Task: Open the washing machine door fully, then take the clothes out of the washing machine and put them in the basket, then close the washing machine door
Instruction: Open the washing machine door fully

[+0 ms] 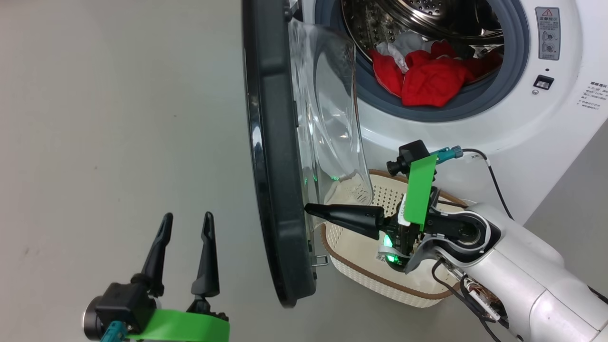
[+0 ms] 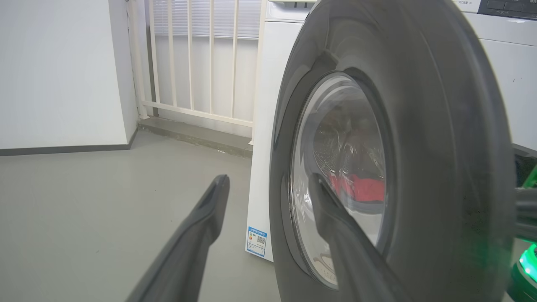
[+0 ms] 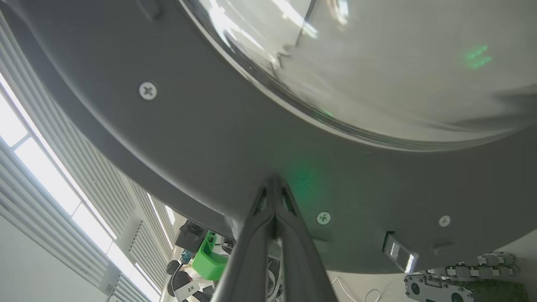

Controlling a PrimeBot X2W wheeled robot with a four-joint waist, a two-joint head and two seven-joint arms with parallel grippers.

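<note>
The right claw (image 1: 311,209) is closed and empty, its joined tips against the inner face of the washing machine door (image 1: 273,142), low on the dark rim. The left claw (image 1: 187,219) hangs with fingers spread wide on the door's outer side, apart from it. The door stands open. Red and white clothes (image 1: 427,78) lie in the drum (image 1: 427,19) of the washing machine (image 1: 522,137). The basket (image 1: 375,280) sits on the floor (image 1: 118,118) under the right arm (image 1: 513,266).
</note>
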